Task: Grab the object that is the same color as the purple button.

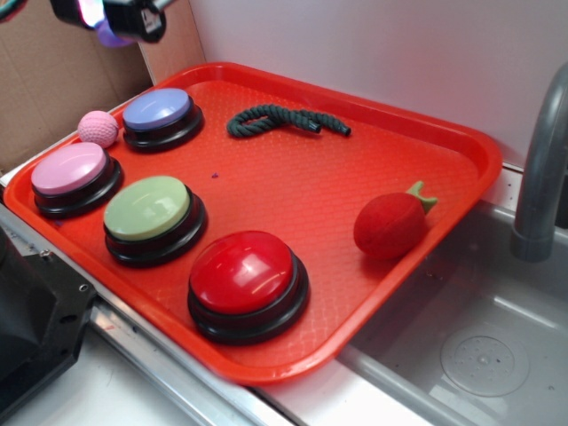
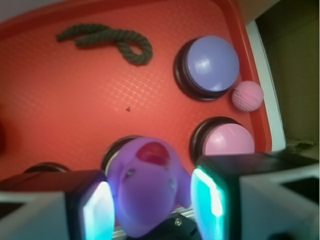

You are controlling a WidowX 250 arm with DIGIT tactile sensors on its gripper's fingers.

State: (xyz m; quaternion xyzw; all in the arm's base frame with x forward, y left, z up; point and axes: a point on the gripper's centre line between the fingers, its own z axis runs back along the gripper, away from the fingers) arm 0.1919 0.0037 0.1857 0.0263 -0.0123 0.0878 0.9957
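My gripper [image 1: 111, 19] hangs high above the tray's far left corner. It is shut on the tiny purple rubber duck [image 2: 147, 190], which sits between the two lit fingers, beak toward the tray. A bit of the duck's purple [image 1: 110, 37] shows under the gripper in the exterior view. The purple button [image 1: 158, 110], a lavender-blue dome on a black base, stands at the back left of the red tray [image 1: 355, 160]. It also shows in the wrist view [image 2: 210, 63], well below the gripper.
A pink ball [image 1: 98, 128] lies next to the purple button. Pink [image 1: 69, 169], green [image 1: 147, 207] and red [image 1: 242, 272] buttons line the tray's left and front. A dark rope [image 1: 288, 119] and a red strawberry toy [image 1: 389, 224] lie further right. A sink [image 1: 479, 355] and faucet [image 1: 541, 169] stand at right.
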